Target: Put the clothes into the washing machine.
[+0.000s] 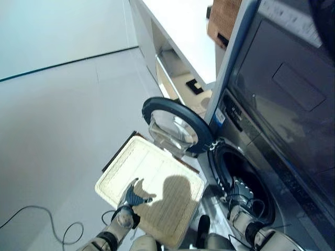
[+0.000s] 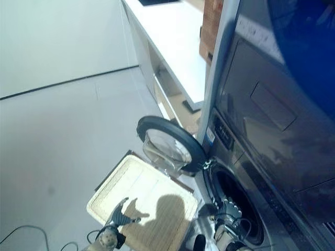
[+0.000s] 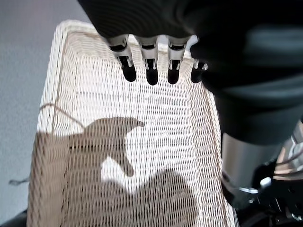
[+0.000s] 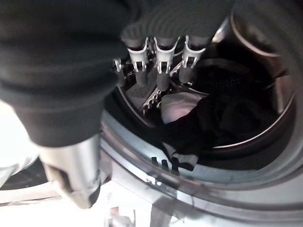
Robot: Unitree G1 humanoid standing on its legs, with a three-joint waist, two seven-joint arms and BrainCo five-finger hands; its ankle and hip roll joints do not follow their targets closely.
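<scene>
Right hand [image 1: 242, 194] at the washing machine [image 1: 272, 120] drum mouth, fingers straight and spread, dark and pale clothes [image 4: 208, 118] inside the drum, left hand [image 1: 132, 197] relaxed open over the wicker basket [image 1: 157, 172], round door [image 1: 175, 125] swung open.

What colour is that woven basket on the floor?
The basket is cream-white wicker, seen best in the left wrist view.

A pale grey floor [image 1: 63, 130] meets a light wall [image 1: 57, 26] along a dark baseboard line. A white worktop [image 2: 172, 36] with open shelves beneath runs alongside, brightly lit.
</scene>
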